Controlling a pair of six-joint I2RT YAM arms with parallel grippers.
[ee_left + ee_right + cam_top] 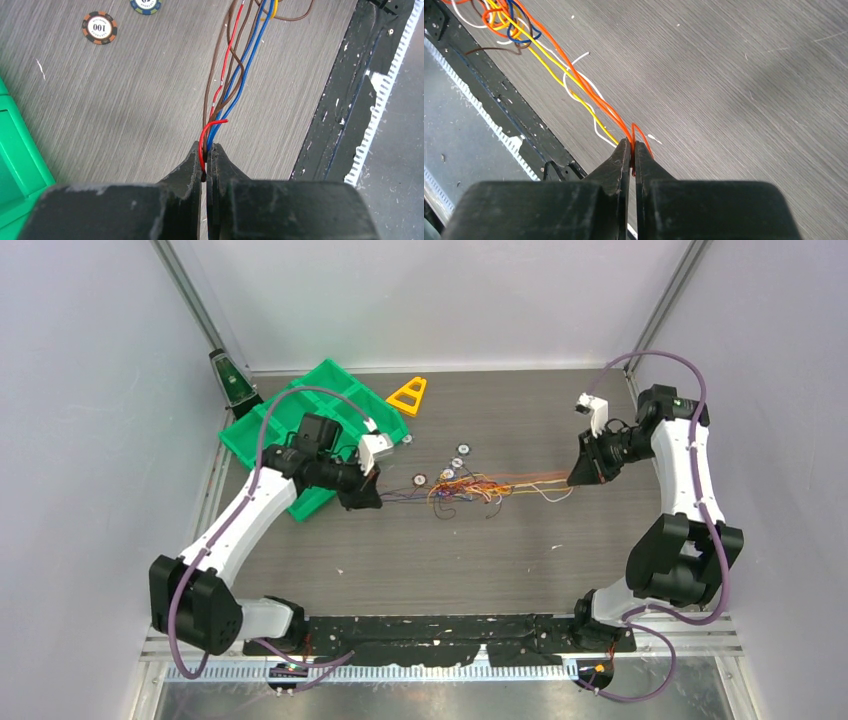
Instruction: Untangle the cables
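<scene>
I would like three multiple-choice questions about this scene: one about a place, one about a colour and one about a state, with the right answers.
1. Where does the green tray lie?
A. at the back left of the table
B. at the back right
C. at the near edge

2. Which colour of wire is pinched in the right gripper?
A. blue
B. orange
C. brown

3. The left gripper is:
A. shut on the cables
B. wide open
C. shut on a disc

Answers:
1 A: the top view shows the tray at the back left.
2 B: an orange wire runs into its closed jaws.
3 A: red, blue and brown wires run into its closed jaws.
</scene>
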